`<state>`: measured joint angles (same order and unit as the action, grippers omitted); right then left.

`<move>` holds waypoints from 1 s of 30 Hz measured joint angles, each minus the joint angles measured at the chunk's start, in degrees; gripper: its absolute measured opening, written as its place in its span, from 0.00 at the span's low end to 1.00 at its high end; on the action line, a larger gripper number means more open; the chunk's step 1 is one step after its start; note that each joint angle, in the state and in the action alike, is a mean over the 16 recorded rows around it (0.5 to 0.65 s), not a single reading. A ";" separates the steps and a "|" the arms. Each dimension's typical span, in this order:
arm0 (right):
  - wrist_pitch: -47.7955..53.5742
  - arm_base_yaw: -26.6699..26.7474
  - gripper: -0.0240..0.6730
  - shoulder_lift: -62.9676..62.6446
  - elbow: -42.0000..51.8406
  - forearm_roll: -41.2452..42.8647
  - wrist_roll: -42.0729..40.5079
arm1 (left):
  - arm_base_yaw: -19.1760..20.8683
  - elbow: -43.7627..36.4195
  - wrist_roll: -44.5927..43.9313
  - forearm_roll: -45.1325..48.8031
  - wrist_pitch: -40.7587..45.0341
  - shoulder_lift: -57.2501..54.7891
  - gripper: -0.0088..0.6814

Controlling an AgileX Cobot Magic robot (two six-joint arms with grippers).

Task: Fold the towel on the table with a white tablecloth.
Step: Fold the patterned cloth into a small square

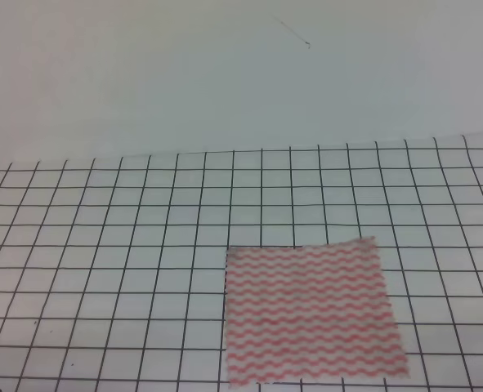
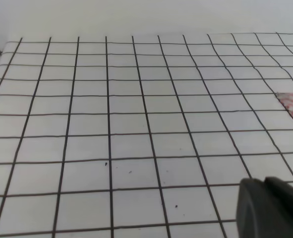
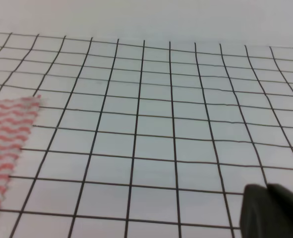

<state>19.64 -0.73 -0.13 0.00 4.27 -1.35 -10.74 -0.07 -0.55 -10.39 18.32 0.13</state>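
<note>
Towel position: the towel (image 1: pixel 310 314) lay flat and unfolded on the surface, toward the near edge and right of centre in the high view, a single layer with its sides roughly along the grid lines of the tablecloth (image 1: pixel 127 237).

Towel make: thin cloth, red-pink wavy stripes on white, edges slightly ragged; the far right corner looked a little frayed.

Likely handling: it appeared light, limp and without stiffness, so it would probably drape and crease easily, and might drag along the tablecloth rather than lift cleanly if pinched shallowly.

Where to take hold: probably at two corners of one edge, pinching right at the edge so that only the towel is caught and not the cloth beneath.

Left gripper (image 2: pixel 271 208): only a dark tip showed low in its wrist view, well apart from the towel; whether the jaws were parted could not be told.

Right gripper (image 3: pixel 272 210): likewise a dark tip only, holding nothing visible; jaw state unclear.
</note>
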 joint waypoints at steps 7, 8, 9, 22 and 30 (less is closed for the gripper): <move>0.00 0.00 0.03 0.00 0.00 0.00 0.00 | 0.00 0.00 0.04 0.00 0.00 0.00 0.01; 0.00 0.00 0.03 0.00 0.00 0.00 0.00 | 0.00 0.00 0.05 0.00 0.00 0.00 0.01; 0.00 0.00 0.03 0.00 0.00 0.00 0.00 | 0.00 0.00 0.05 0.00 0.00 0.00 0.01; -0.02 0.00 0.03 0.00 0.00 0.00 0.00 | 0.00 0.00 0.05 0.03 -0.02 0.00 0.01; -3.96 0.00 0.03 0.00 0.00 -4.38 1.60 | 0.00 0.00 0.05 -4.14 -1.59 -0.04 0.01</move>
<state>15.68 -0.73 -0.13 0.00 -0.12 0.25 -10.74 -0.07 -0.50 -14.52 16.72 0.09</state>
